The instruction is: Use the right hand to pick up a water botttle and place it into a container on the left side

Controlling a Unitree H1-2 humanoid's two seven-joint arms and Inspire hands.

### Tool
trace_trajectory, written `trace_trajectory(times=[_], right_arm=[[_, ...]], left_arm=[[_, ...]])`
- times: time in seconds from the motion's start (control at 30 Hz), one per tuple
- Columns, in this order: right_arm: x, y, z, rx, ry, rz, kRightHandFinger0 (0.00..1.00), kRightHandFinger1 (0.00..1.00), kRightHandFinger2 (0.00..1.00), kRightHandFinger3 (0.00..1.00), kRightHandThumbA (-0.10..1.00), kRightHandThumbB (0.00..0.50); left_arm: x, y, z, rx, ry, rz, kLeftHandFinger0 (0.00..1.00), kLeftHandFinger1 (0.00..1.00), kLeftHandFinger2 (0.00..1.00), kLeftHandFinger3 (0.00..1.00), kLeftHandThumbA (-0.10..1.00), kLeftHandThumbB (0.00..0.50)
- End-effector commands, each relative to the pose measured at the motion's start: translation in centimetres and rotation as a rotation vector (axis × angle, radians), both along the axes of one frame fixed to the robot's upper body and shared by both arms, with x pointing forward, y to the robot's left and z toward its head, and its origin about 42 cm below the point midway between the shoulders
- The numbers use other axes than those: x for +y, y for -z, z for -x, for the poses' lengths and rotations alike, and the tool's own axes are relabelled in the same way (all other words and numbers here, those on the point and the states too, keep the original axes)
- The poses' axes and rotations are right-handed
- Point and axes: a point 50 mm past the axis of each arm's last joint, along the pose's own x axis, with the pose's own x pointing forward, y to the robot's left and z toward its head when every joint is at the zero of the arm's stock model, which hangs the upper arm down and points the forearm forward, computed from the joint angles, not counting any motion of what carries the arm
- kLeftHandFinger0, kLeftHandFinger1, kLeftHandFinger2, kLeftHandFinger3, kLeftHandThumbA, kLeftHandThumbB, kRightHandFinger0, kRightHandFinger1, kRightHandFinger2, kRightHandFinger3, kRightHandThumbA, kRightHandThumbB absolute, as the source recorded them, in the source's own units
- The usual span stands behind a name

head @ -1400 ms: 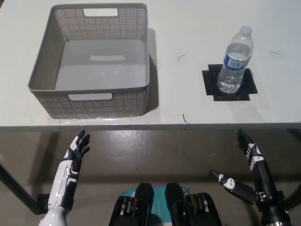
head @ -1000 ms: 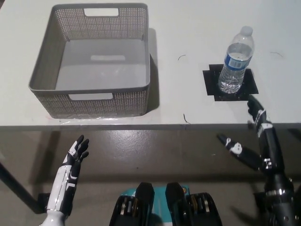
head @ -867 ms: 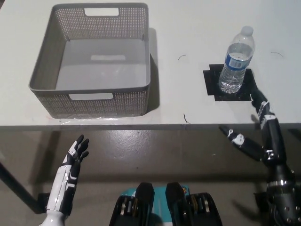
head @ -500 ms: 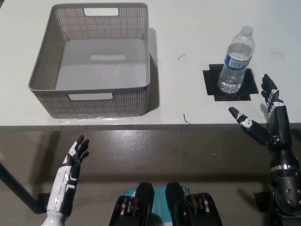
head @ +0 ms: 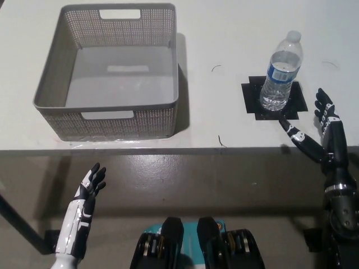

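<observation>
I have the black right hand (head: 317, 134) spread wide and holding nothing, just beside the water bottle (head: 281, 72) so the fingers can wrap its side. The bottle stands upright on a black tape square (head: 274, 101) on the counter (head: 224, 33), cap up, long axis vertical. The grey basket (head: 109, 73) sits well left. The white left hand (head: 90, 188) rests low, fingers apart.

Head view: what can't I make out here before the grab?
- Bottle: water level unreadable through the clear plastic.
- Basket: near wall hides the floor's front strip.
- Right robot hand: height above the table unclear from this steep angle.
- Left robot hand: its palm side faces away.
</observation>
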Motion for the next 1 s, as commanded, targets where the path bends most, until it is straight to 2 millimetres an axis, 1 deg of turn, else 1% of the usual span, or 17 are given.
trace_trajectory(times=[0.0,0.13,0.2,0.27,0.37,0.43,0.67,0.77,0.9,0.93,0.97], right_arm=[[-0.5,-2.5,-2.4,-0.029,-0.034,-0.082,1.0,1.0,1.0,1.0,1.0,0.467],[-0.6,-2.8,-3.7,0.0,-0.045,-0.126,1.0,1.0,1.0,1.0,1.0,0.5],[-0.5,-2.8,-4.2,0.004,-0.054,-0.146,1.0,1.0,1.0,1.0,1.0,0.5],[-0.4,-3.0,-4.6,0.011,-0.054,-0.145,1.0,1.0,1.0,1.0,1.0,0.5],[-0.3,-3.2,-5.1,0.02,-0.054,-0.138,1.0,1.0,1.0,1.0,1.0,0.5],[0.1,-3.4,-5.3,0.011,-0.054,-0.12,1.0,1.0,1.0,1.0,1.0,0.492],[1.1,-4.0,-6.4,0.038,-0.08,-0.05,1.0,1.0,1.0,1.0,1.0,0.5],[1.4,-4.1,-6.8,0.064,-0.095,-0.06,1.0,1.0,1.0,1.0,1.0,0.5],[1.8,-4.3,-7.1,0.041,-0.132,-0.083,1.0,1.0,1.0,1.0,1.0,0.488],[1.9,-4.5,-7.3,0.044,-0.139,-0.081,1.0,1.0,1.0,1.0,1.0,0.492],[2.0,-4.6,-7.4,0.042,-0.143,-0.074,1.0,1.0,1.0,1.0,1.0,0.476]], left_arm=[[0.0,-0.6,0.0,-0.058,0.012,0.013,1.0,1.0,1.0,1.0,1.0,0.089],[0.0,-0.5,0.0,-0.059,0.021,0.015,1.0,1.0,1.0,1.0,1.0,0.09],[0.1,-0.5,0.0,-0.063,0.026,0.01,1.0,1.0,1.0,1.0,1.0,0.088],[0.0,-0.5,-0.1,-0.061,0.026,0.009,1.0,1.0,1.0,1.0,1.0,0.101],[0.0,-0.6,-0.1,-0.062,0.026,0.006,1.0,1.0,1.0,1.0,1.0,0.1],[0.0,-0.5,0.0,-0.059,0.027,0.008,1.0,1.0,1.0,1.0,1.0,0.111],[-0.1,-0.5,0.1,-0.063,0.04,0.019,1.0,1.0,1.0,1.0,1.0,0.135],[0.0,-0.5,0.1,-0.06,0.044,0.016,1.0,1.0,1.0,1.0,1.0,0.143],[0.0,-0.3,0.2,-0.059,0.048,0.012,1.0,1.0,1.0,1.0,1.0,0.149],[0.0,-0.3,0.1,-0.063,0.048,0.013,1.0,1.0,1.0,1.0,1.0,0.15],[0.0,-0.3,0.1,-0.065,0.047,0.013,1.0,1.0,1.0,1.0,1.0,0.154]])
